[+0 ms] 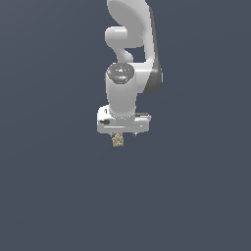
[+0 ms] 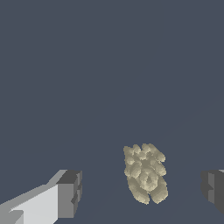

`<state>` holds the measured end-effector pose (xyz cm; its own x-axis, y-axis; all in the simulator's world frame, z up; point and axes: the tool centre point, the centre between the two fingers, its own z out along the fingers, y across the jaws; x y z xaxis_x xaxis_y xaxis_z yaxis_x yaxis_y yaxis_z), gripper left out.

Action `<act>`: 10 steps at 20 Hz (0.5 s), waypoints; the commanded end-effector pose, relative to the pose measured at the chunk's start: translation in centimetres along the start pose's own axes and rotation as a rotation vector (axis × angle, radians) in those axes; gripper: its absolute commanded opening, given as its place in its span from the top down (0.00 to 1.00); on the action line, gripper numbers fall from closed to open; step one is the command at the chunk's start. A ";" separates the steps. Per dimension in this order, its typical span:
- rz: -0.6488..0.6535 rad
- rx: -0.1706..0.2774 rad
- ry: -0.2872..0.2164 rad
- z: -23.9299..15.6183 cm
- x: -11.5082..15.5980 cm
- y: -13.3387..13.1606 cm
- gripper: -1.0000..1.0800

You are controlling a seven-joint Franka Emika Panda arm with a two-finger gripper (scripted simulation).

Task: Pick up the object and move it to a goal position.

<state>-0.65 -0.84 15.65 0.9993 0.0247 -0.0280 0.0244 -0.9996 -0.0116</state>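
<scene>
The object (image 2: 145, 173) is a small tan-beige knobbly lump on the flat dark grey floor. In the wrist view it lies between my two fingers, closer to one than the other, with a gap on each side. The gripper (image 2: 142, 190) is open, its dark fingertips (image 2: 70, 192) wide apart and touching nothing. In the exterior view the object (image 1: 117, 140) shows just below the white gripper body (image 1: 122, 125), mostly in plain view; the fingers are hidden there.
The white arm (image 1: 131, 54) rises above the gripper in the exterior view. The floor (image 1: 54, 186) is a plain dark grey surface with nothing else on it.
</scene>
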 end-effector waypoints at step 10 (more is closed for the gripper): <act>0.017 0.022 0.005 -0.8 -0.2 1.1 0.04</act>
<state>-0.78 -1.83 16.28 0.9997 0.0106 -0.0236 0.0099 -0.9995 -0.0296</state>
